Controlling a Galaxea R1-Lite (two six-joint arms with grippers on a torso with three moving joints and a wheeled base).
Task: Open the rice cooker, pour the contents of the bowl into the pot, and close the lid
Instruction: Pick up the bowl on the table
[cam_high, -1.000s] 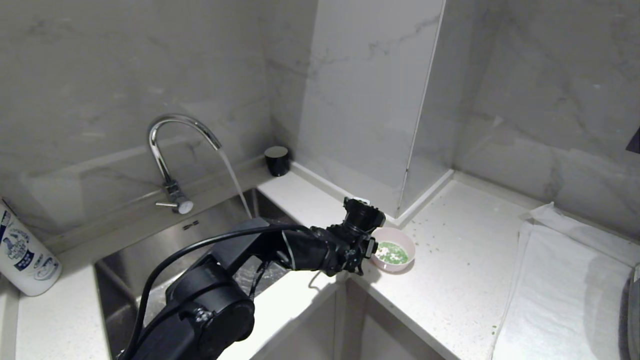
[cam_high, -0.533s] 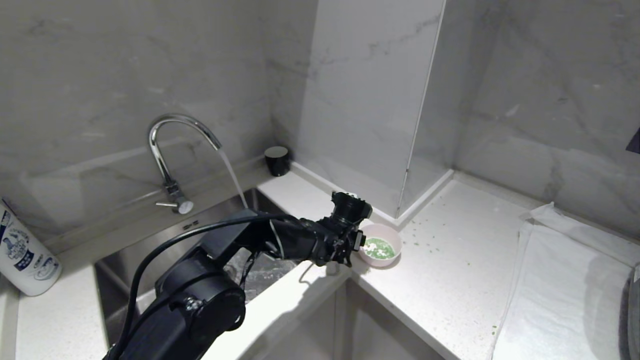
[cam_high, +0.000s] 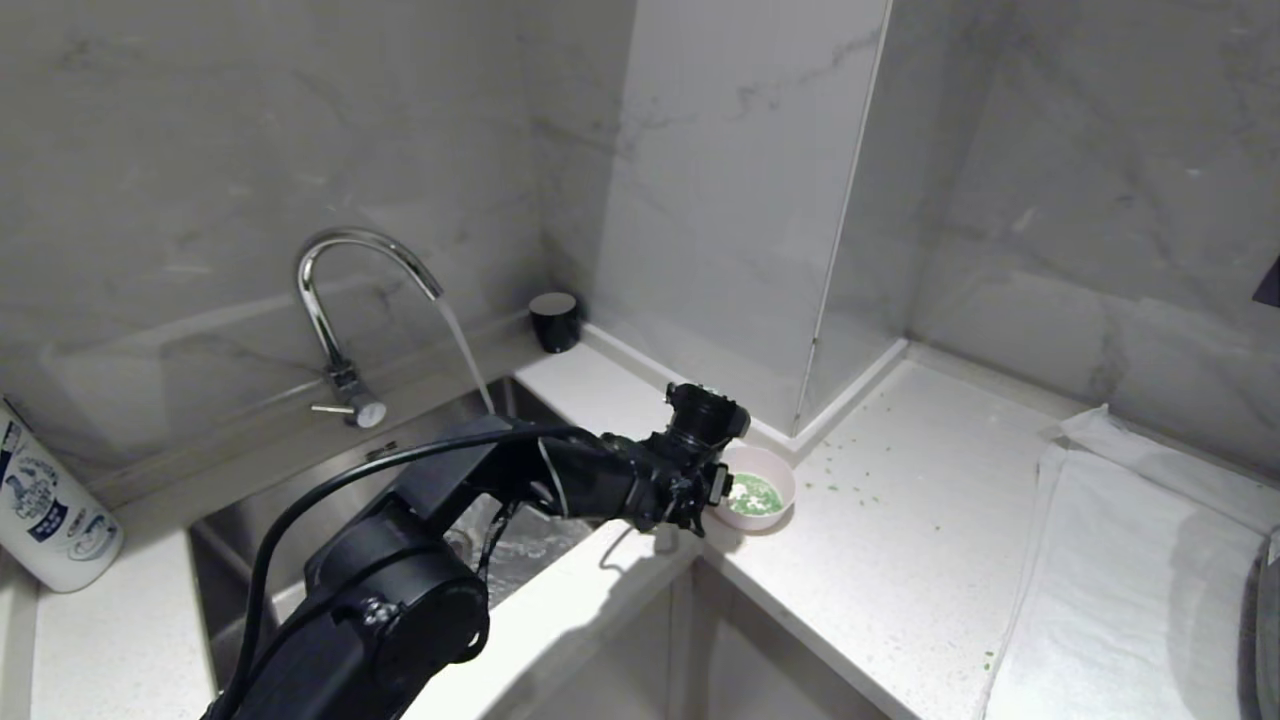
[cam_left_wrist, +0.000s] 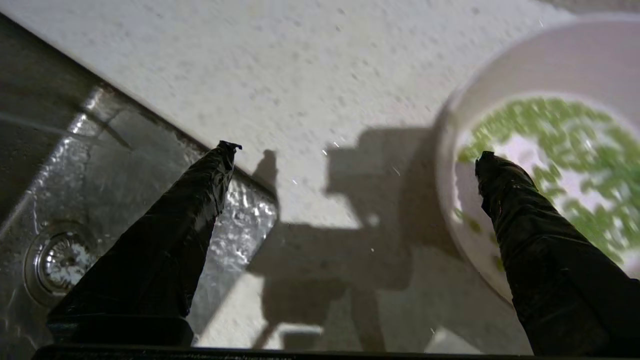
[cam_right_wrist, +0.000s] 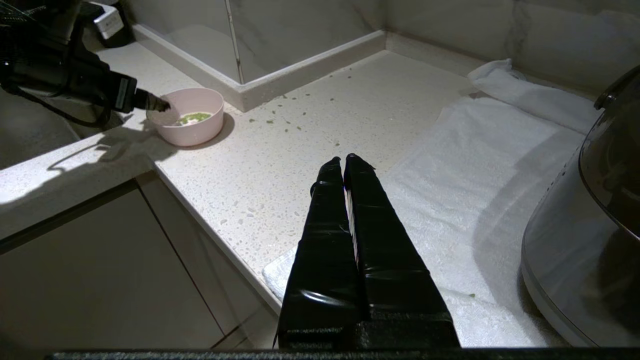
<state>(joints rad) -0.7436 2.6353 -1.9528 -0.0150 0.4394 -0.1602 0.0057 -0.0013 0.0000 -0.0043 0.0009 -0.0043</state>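
The small pale pink bowl (cam_high: 778, 478) stands on the white counter near the sink corner. It holds green and white bits, the contents (cam_high: 752, 494). My left gripper (cam_high: 712, 497) is open and straddles the bowl's near rim. In the left wrist view one finger (cam_left_wrist: 505, 200) hangs inside the bowl (cam_left_wrist: 540, 55) and the other is over the sink edge. My right gripper (cam_right_wrist: 344, 159) is shut and empty, parked over the counter's front edge. A large rounded vessel (cam_right_wrist: 565, 240), grey below and dark above, stands on a towel; I cannot tell whether it is the rice cooker. The pot is out of view.
Water runs from the chrome tap (cam_high: 345, 290) into the steel sink (cam_high: 300, 510). A white bottle (cam_high: 45, 510) stands at far left and a black cup (cam_high: 554, 321) at the back. A white towel (cam_high: 1120, 570) covers the right counter. Green bits (cam_high: 850, 470) lie scattered beside a marble pillar (cam_high: 740, 200).
My left gripper has drawn back to the left toward the sink corner, and the bowl has slid left with it. The jaws stayed open. The right arm has not moved.
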